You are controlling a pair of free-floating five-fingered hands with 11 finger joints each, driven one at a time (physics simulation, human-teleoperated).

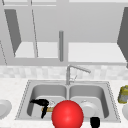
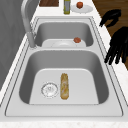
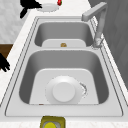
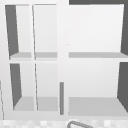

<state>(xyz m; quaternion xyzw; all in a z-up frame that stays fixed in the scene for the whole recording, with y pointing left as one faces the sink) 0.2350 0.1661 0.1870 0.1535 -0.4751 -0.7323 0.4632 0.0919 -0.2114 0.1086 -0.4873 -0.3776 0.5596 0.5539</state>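
My left hand point(image 1: 40, 103) hangs over the left basin with straight fingers and holds nothing; in the left side view it is the nearer hand point(image 2: 118, 46), fingers pointing down. A bread roll point(image 2: 64, 86) lies on that basin's floor beside the drain point(image 2: 49, 89). At the sink's front edge floats my right hand point(image 1: 95, 122), relaxed and holding nothing, which is the farther hand point(image 2: 111, 17) in the left side view. A red ball point(image 1: 67, 114) shows large in front of the sink's middle. A white plate point(image 3: 63, 92) lies in the right basin.
The faucet point(image 1: 75, 68) stands behind the divider of the double sink point(image 1: 110, 87). On the right counter are a yellow-green jar point(image 1: 123, 94) and a plate point(image 2: 81, 8) with a small red thing point(image 2: 79, 5). Another plate point(image 1: 2, 108) sits on the left counter. An open wall cabinet point(image 4: 62, 97) hangs above.
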